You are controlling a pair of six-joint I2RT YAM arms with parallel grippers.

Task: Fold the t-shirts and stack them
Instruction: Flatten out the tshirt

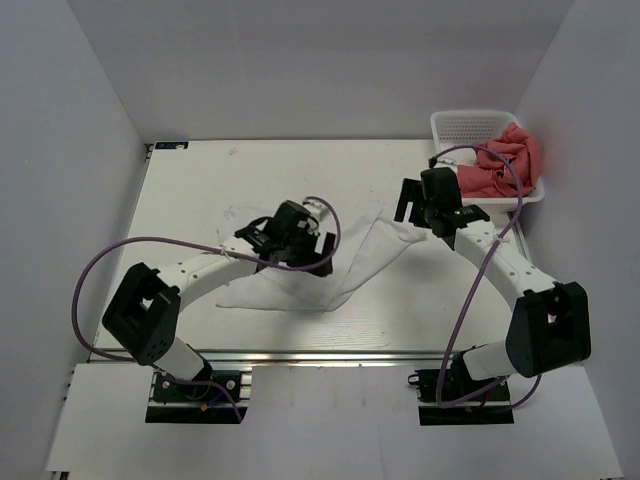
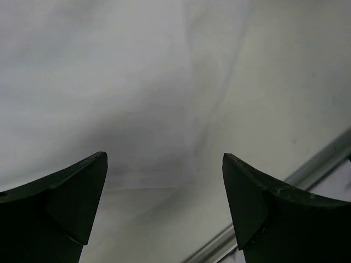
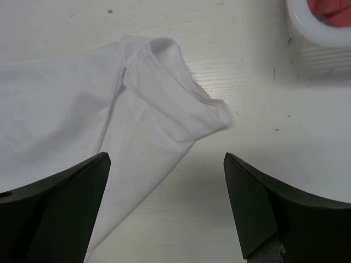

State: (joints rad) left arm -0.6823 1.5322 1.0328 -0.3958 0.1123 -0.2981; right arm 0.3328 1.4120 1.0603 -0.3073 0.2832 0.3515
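The plain white thin-cloth t-shirt [image 1: 365, 255] lies rumpled and partly spread on the pale desk [image 1: 190, 190], while the coral-pink cloth t-shirts [image 1: 505, 160] sit heaped in the white plastic lattice basket [image 1: 465, 120] at the far right corner. Our left pincer [image 2: 164, 164] hovers over the shirt's body and our right pincer [image 3: 167, 161] over its sleeve end, both with fingers wide apart and holding nothing. We judge the cloth light, limp and apt to bunch or slide, so we would pinch it at a hem or sleeve edge, low against the desk, one edge per pincer.
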